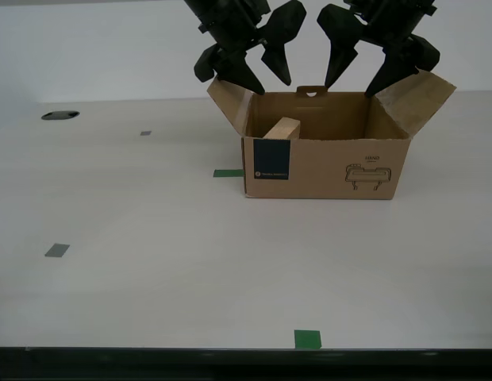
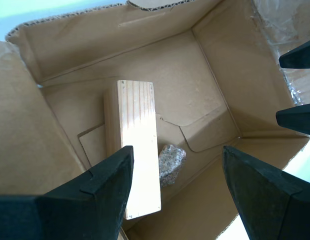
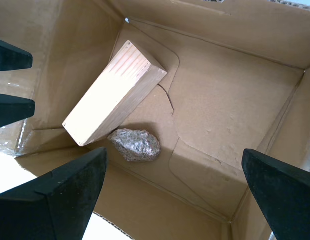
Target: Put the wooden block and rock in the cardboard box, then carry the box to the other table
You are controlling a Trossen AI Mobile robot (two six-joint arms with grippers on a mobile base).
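Resting on the off-white table (image 1: 151, 262), the cardboard box (image 1: 325, 171) is being shown with its flaps open. The wooden block (image 3: 115, 100) is lying flat inside on the box floor, one end showing above the rim in the exterior view. The rock (image 3: 136, 145) is lying just beside it. My first gripper (image 3: 175, 195) and my second gripper (image 2: 177, 195) are being held above the opening, jaws spread apart, empty.
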